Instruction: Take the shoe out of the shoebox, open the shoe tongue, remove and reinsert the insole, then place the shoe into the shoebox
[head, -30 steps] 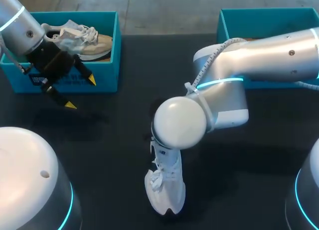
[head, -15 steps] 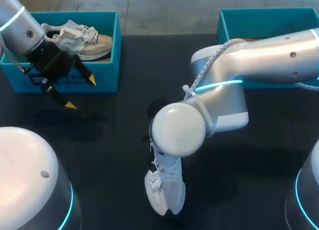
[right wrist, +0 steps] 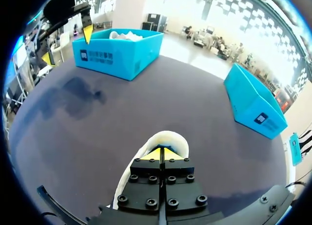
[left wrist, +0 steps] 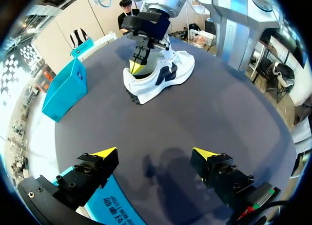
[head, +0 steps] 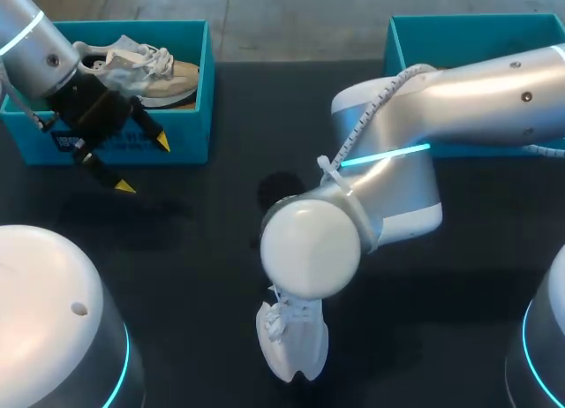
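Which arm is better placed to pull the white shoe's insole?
Right: the right gripper is in the opening of the white shoe; the left gripper hangs open by the shoebox, far off.

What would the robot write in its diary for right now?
left hand: open, empty | right hand: shut, tips inside white shoe | white shoe: on table

silver arms [head: 477, 90], cyan light rings [head: 388, 154], black pincers [head: 143, 164], yellow tips [head: 124, 187]
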`<state>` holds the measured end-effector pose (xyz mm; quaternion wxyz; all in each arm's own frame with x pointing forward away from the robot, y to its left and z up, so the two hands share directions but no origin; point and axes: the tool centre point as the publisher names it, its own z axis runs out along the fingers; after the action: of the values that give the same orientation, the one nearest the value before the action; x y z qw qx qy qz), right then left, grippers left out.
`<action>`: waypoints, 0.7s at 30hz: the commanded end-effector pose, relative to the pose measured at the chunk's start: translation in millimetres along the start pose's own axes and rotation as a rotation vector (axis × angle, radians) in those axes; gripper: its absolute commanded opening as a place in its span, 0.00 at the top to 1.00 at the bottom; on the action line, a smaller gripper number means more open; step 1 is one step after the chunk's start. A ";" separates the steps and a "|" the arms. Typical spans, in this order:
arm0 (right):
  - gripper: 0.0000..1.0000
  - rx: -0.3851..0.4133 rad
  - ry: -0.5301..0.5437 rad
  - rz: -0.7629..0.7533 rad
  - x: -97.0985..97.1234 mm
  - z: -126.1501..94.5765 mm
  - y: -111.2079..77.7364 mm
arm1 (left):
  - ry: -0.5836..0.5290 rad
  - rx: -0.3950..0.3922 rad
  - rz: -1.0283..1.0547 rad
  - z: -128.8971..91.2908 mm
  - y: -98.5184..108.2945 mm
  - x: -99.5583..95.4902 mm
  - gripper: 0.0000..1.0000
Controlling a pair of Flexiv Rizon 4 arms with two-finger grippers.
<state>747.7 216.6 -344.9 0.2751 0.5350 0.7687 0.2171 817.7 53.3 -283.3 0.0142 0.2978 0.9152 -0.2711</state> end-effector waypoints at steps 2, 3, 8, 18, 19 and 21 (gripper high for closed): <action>1.00 -0.049 0.005 0.303 3.8 16.7 -8.3 | 0.001 -0.003 0.000 -0.5 -0.4 0.7 0.00; 1.00 -0.049 0.006 0.303 3.3 18.5 -8.4 | 0.001 -0.003 0.000 -0.5 -0.4 0.7 0.00; 1.00 -0.043 0.011 0.314 1.8 28.1 -10.3 | 0.001 -0.003 0.000 -0.5 -0.4 0.7 0.00; 1.00 -0.015 0.023 0.323 1.1 45.2 -13.0 | 0.001 -0.003 0.000 -0.5 -0.4 0.7 0.00; 1.00 -0.013 0.024 0.323 1.3 45.8 -13.4 | 0.001 -0.003 0.000 -0.5 -0.4 0.7 0.00; 1.00 -0.001 0.025 0.319 1.8 47.3 -14.2 | 0.001 -0.003 0.000 -0.5 -0.4 0.7 0.00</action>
<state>768.7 212.6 -378.9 0.2586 0.5384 0.7702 0.2237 817.7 53.4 -283.3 0.0143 0.2978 0.9152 -0.2711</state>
